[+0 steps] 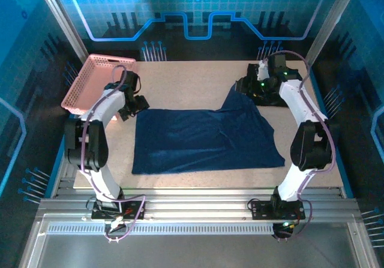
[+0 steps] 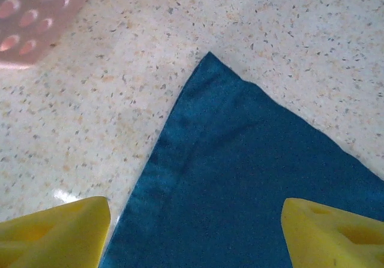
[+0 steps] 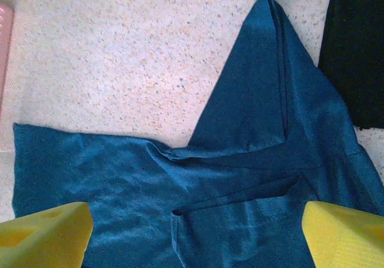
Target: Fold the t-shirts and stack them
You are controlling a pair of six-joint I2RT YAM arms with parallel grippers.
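The navy t-shirt (image 1: pixel 204 139) lies spread nearly flat across the middle of the table (image 1: pixel 192 76). 1 part of it is drawn up to a peak at the far right, where the black t-shirt (image 1: pixel 269 95) sits folded, touching it or just beside it. The left gripper (image 2: pixel 192 235) hangs over the navy shirt's far-left corner, jaws wide apart with nothing between them. The right gripper (image 3: pixel 192 238) hovers above the rumpled right side, jaws likewise apart and empty. The cloth looks light and limp, so I'd pinch it at 2 hemmed corners at once; held at 1 point only, it would likely sag and crease.
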